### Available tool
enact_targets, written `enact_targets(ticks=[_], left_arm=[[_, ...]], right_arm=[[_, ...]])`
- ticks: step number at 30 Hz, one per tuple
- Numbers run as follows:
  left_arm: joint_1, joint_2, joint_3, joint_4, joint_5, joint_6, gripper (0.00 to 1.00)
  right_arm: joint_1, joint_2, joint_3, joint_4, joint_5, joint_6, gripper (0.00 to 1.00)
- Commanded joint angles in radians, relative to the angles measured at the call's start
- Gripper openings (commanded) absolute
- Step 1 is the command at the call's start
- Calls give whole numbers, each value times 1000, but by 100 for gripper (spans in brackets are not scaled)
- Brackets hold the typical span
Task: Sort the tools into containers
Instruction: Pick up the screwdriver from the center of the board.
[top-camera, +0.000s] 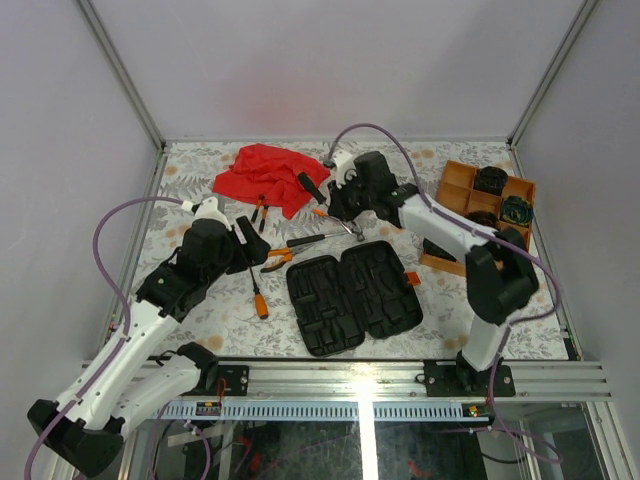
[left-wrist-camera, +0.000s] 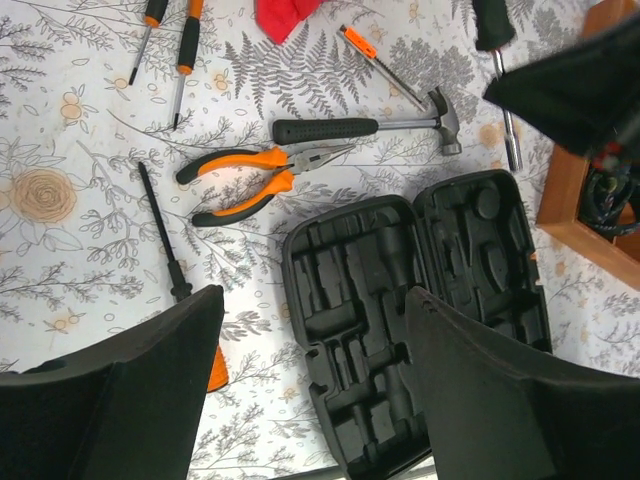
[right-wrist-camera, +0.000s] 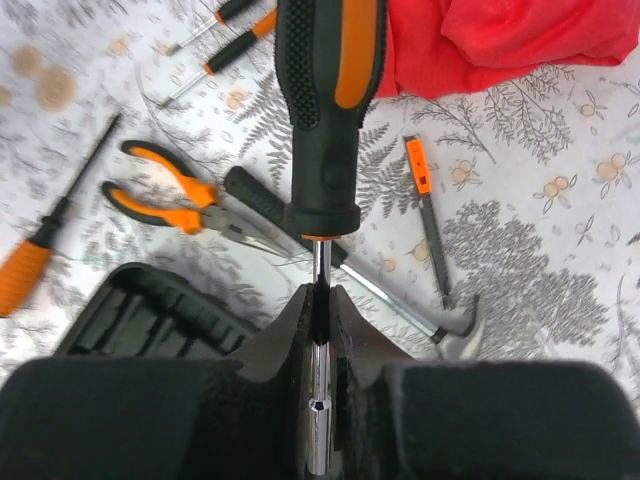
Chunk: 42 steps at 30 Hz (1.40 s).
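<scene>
Two fingers of the left gripper (left-wrist-camera: 310, 385) are spread wide, with nothing held between them. The left arm is stretched from the near left corner toward the middle of the table, its wrist tipped downward. An orange-handled screwdriver (top-camera: 258, 296) is laid just beside that gripper, its handle partly hidden behind one finger in the left wrist view. Farther toward the far edge, the pliers (left-wrist-camera: 250, 182) are set with their orange handles parted, and the hammer (left-wrist-camera: 360, 127) is laid just beyond them, black grip to the left. Two small screwdrivers (left-wrist-camera: 165, 40) are seen side by side near the red cloth (top-camera: 265, 172) at the far edge.

The tool case (top-camera: 350, 295) is spread open and flat in the middle, toward the near edge, its moulded slots unfilled.

The right arm is raised from the near edge, bent at the elbow and reached back toward the far edge. The right gripper (right-wrist-camera: 318, 300) is pinched on the steel shaft of a large screwdriver (right-wrist-camera: 320, 110), black with an orange stripe, held above the hammer.

Dark coiled bundles (top-camera: 490, 180) are held in the orange tray (top-camera: 455, 192) at the far right corner.
</scene>
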Motion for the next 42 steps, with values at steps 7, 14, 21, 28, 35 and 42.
enact_targets(ticks=[7, 14, 21, 28, 35, 42], left_arm=[[5, 49, -19, 219, 104, -105, 77], [3, 113, -57, 348, 203, -173, 82], [-88, 184, -80, 454, 197, -233, 82], [-149, 229, -94, 553, 193, -274, 82], [-166, 261, -89, 594, 196, -287, 81], [-180, 294, -88, 634, 218, -295, 81]], right_arm=[[47, -396, -441, 337, 98, 378, 0], [187, -557, -629, 426, 203, 538, 0], [279, -647, -777, 555, 264, 713, 0], [287, -730, -885, 640, 270, 824, 0], [298, -766, -943, 711, 241, 883, 0], [305, -765, -969, 779, 185, 922, 0]])
